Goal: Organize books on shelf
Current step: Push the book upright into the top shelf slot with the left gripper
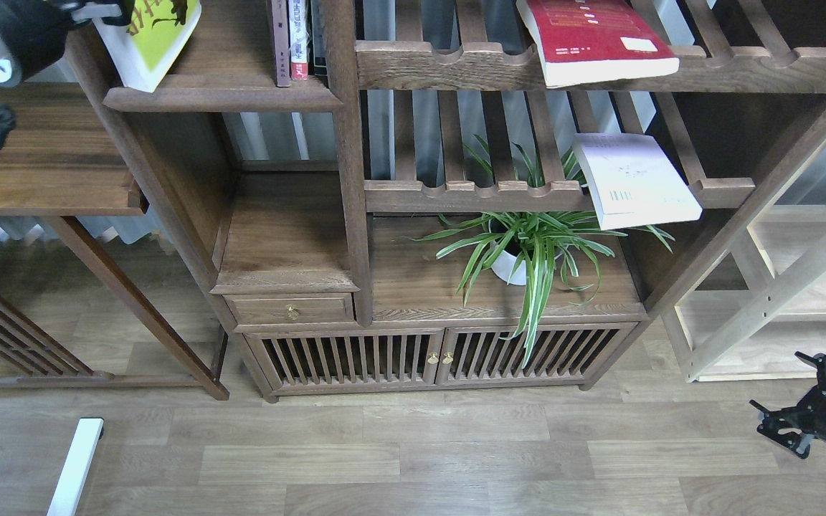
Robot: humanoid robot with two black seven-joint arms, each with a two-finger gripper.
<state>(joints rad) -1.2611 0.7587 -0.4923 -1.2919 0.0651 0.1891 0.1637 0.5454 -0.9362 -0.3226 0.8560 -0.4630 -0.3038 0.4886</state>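
The yellow-green book (149, 39) is tilted at the top left, its lower corner at the left end of the dark-brown shelf (241, 97). My left gripper (97, 10) is shut on the book's left side and partly cut off by the top edge. The red book (596, 39) lies on the upper slatted rack, overhanging its front rail. On the lower slatted rack the lavender-white book (635, 179) lies slanted over the rail. My right gripper (786, 401) hangs low at the right above the floor, open and holding nothing.
Thin upright books (298, 39) stand at the shelf's right end against the post. A potted spider plant (528, 251) sits on the cabinet top below the racks. A dark side table (40, 165) is at left and a pale wood shelving unit (800, 287) at right.
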